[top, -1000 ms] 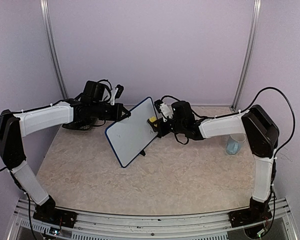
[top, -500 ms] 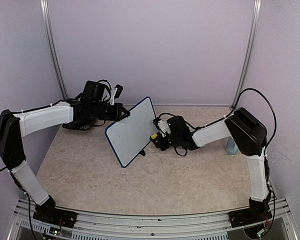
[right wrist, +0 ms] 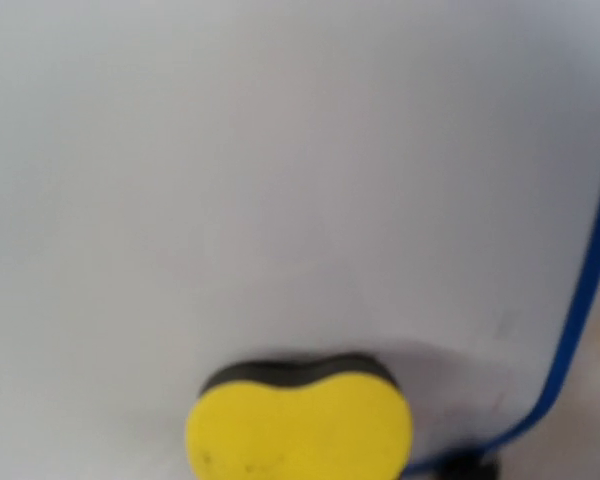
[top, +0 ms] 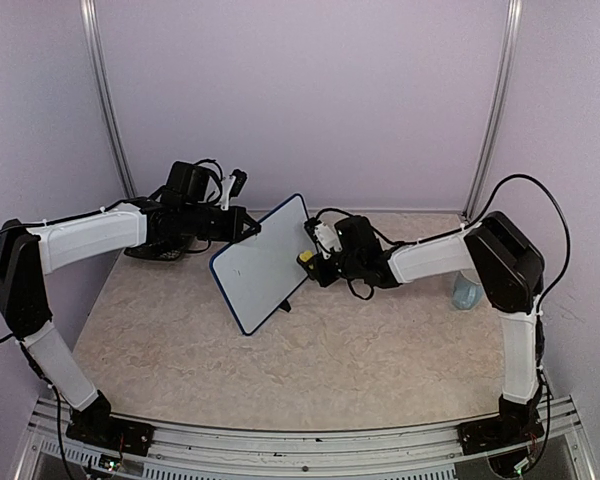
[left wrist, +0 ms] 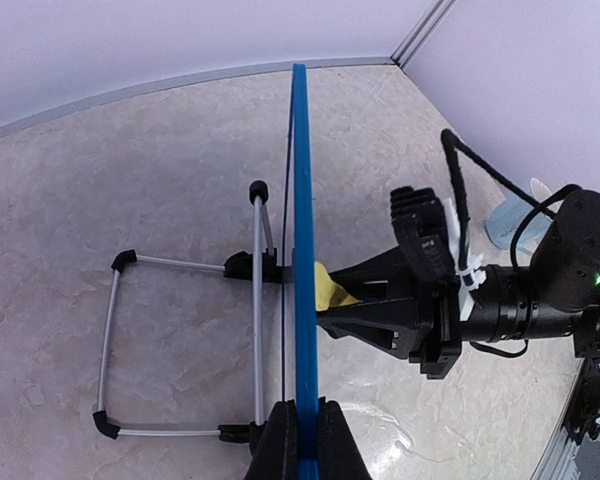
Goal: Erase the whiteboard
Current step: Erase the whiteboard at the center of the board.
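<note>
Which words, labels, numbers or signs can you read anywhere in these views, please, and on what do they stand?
None: no text can be read in any view.
The whiteboard face shows only faint smudges towards its lower right, no legible writing.
The yellow sponge bears no print.
The bluish cup is too small to show any label.

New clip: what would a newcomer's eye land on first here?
The whiteboard stands tilted at the centre of the top view, and the left gripper is shut on its upper edge. From the right, the right gripper holds a yellow sponge against the board's white face, near its blue frame.
</note>
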`<state>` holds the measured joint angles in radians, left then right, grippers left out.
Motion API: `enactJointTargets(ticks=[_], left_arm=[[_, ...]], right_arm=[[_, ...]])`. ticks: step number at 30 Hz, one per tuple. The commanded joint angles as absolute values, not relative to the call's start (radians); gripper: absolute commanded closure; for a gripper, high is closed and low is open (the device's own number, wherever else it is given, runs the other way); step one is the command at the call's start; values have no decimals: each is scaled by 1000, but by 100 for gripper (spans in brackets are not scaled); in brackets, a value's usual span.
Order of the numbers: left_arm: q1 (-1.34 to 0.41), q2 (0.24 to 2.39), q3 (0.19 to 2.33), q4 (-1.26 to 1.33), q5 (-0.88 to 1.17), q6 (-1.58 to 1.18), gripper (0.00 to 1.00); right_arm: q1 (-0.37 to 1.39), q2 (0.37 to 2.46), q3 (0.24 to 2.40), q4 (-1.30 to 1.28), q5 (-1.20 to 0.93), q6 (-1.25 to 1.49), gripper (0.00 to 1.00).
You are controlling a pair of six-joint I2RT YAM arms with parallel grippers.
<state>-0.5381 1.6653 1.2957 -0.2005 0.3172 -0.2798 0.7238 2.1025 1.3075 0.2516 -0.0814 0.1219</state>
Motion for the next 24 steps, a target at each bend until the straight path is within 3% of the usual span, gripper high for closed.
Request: enactJointTargets(ticks=[1,13,24], left_arm=[[-565,1688,1282,-309,392,-275,100],[-562,1685,1282,-309,397,-276,100],[-561,1690,1282,-310,395,-277,100]], right_arm=[[721,2093,1395,221,-65,90,100],[707,2239,1346,235,-96,125,100],[701,2239,1309,242,-96,124,100]])
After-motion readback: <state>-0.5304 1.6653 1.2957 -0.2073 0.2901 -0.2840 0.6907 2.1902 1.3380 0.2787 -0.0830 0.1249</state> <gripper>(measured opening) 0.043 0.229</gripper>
